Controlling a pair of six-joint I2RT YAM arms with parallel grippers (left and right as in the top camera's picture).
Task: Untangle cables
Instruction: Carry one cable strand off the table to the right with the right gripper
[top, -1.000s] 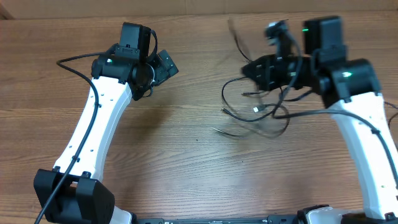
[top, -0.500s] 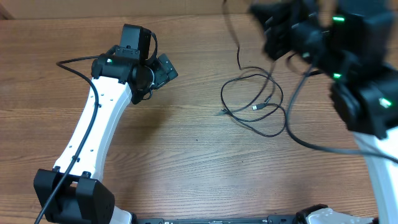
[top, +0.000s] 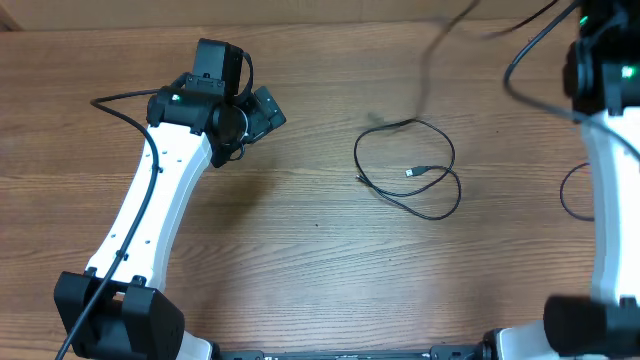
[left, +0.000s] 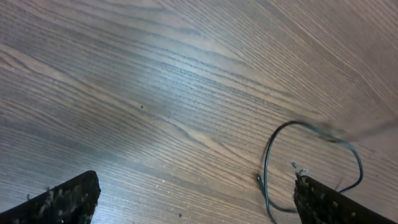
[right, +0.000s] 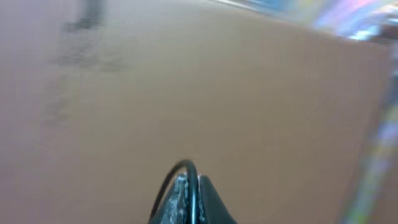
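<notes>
One thin black cable (top: 440, 150) lies in a loose loop on the wood table, its silver-tipped plug (top: 412, 173) inside the loop. A second cable (top: 430, 60) shows as a blurred streak rising from the loop's top toward the upper edge. In the right wrist view my right gripper (right: 189, 193) is shut on a thin black cable (right: 174, 177); the view is blurred. My left gripper (top: 266, 110) is open and empty, left of the loop. In the left wrist view the gripper (left: 199, 205) is open, with the loop (left: 268, 155) near its right finger.
Another thin black loop (top: 566, 195) lies at the right edge beside the right arm (top: 605, 150). The right arm's own thicker cable (top: 525, 60) hangs at the top right. The left arm (top: 150, 210) crosses the left side of the table.
My right arm has risen and swung to the far right, pulling a cable up out of the tangle. One loop stays flat on the table. The left arm has not moved.
</notes>
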